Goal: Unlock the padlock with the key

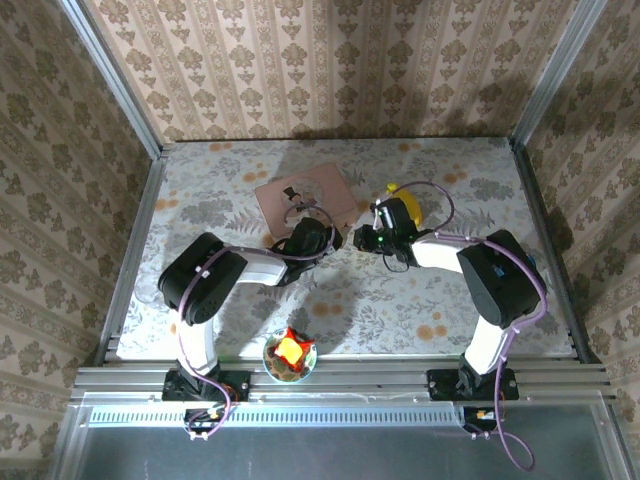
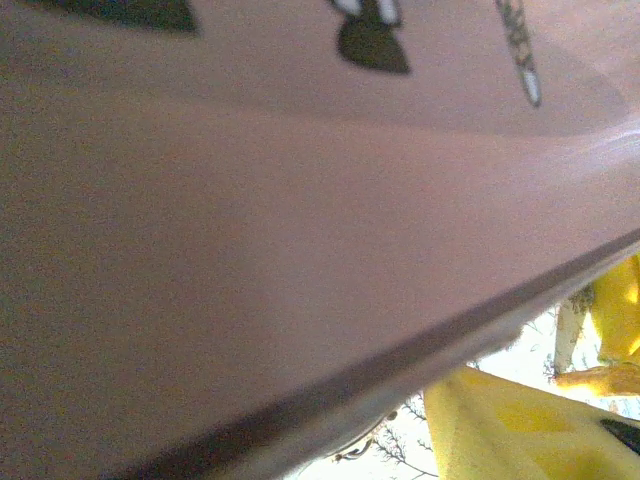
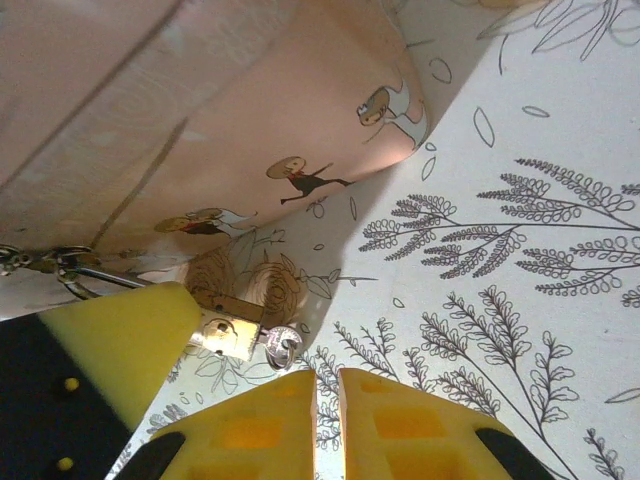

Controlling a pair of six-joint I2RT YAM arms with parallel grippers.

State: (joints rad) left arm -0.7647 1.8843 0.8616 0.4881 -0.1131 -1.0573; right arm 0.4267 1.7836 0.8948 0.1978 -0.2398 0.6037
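- A small bowl (image 1: 268, 352) sits at the table's (image 1: 450, 290) near edge, about midway along, with something red and yellow inside that I can't identify.
- The pink box (image 1: 325, 195) lies flat towards the far edge, near the middle of the table. On my left wrist feed its pink surface sits right against the lens.
- The left gripper (image 1: 322, 240) is at the box's near edge. One of its yellow-padded fingers (image 3: 110, 345) touches the padlock, but I cannot tell how wide its pincer stands.
- The padlock (image 3: 225, 332) lies on the floral cloth just beside the box's near edge, between the two grippers. A small silvery ring piece (image 3: 283, 347) sits at its right end; I cannot tell whether it is key or shackle.
- The right gripper (image 3: 327, 380) points at the padlock from just beside it. Its pincer is narrow, pads almost together, with nothing visible between them.
- A yellow banana (image 1: 408, 208) lies just beyond the right gripper.
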